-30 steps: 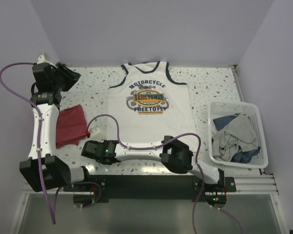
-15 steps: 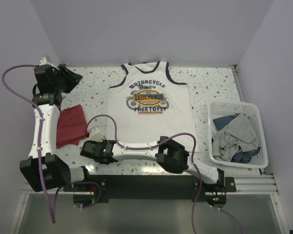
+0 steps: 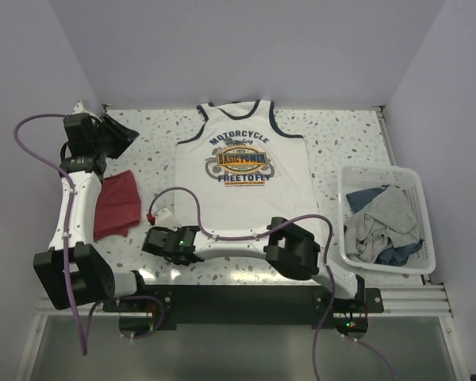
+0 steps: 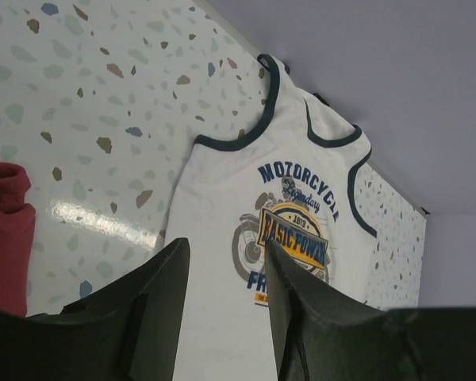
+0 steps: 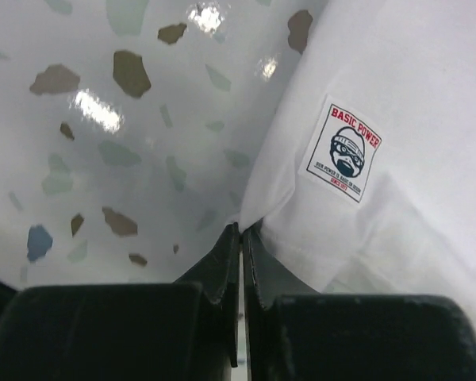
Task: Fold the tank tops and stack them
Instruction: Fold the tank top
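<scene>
Since right gripper (image 5: 242, 232) is pinched shut on the near-left hem corner of white tank top (image 3: 246, 190), I'd fold along its long axis toward the neck; left gripper (image 4: 224, 258) is part open, far-left of it

Fingers (image 5: 222, 266) tight on tank top (image 5: 397, 198) corner

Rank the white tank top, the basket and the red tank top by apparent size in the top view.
1. white tank top
2. basket
3. red tank top, partly behind the left arm
</scene>
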Controlling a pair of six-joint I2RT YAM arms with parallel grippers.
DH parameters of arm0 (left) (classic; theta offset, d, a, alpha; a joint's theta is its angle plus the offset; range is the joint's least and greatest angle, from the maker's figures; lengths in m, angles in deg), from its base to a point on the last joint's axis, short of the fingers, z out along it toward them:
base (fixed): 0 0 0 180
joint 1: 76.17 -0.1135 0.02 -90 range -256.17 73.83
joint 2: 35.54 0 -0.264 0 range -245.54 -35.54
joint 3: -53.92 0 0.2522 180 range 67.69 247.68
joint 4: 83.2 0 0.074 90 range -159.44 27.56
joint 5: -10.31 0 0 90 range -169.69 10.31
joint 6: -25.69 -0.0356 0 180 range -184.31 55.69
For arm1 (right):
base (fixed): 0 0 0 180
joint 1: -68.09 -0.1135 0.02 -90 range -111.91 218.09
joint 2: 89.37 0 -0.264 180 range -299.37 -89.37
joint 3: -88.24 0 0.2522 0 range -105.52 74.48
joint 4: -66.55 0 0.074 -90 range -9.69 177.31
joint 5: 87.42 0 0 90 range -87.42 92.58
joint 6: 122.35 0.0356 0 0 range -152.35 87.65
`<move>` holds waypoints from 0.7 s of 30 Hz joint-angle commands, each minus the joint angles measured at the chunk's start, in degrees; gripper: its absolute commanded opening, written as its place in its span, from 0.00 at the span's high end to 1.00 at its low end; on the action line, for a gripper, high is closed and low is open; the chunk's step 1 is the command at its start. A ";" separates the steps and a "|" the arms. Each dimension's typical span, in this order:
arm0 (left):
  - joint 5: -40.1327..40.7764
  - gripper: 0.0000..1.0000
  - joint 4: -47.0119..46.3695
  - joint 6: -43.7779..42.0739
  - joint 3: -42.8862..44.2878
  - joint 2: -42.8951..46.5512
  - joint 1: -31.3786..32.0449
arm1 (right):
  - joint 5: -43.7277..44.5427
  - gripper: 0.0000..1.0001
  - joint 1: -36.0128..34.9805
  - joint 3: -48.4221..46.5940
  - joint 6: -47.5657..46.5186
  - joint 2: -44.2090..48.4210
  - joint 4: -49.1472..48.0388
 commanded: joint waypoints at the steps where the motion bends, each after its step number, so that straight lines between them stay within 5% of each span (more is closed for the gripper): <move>1: -1.69 0.52 -3.90 0.12 -2.26 -1.33 0.51 | -4.57 1.00 0.23 3.59 -2.98 11.01 -1.09; 9: 0.15 0.52 -5.31 -1.81 -7.36 -5.72 6.30 | -18.19 1.00 0.58 11.40 -4.48 20.77 -1.52; 21: 2.17 0.50 -8.03 -3.57 -7.89 -20.22 11.85 | -26.56 1.00 4.18 24.50 -0.44 27.90 -7.32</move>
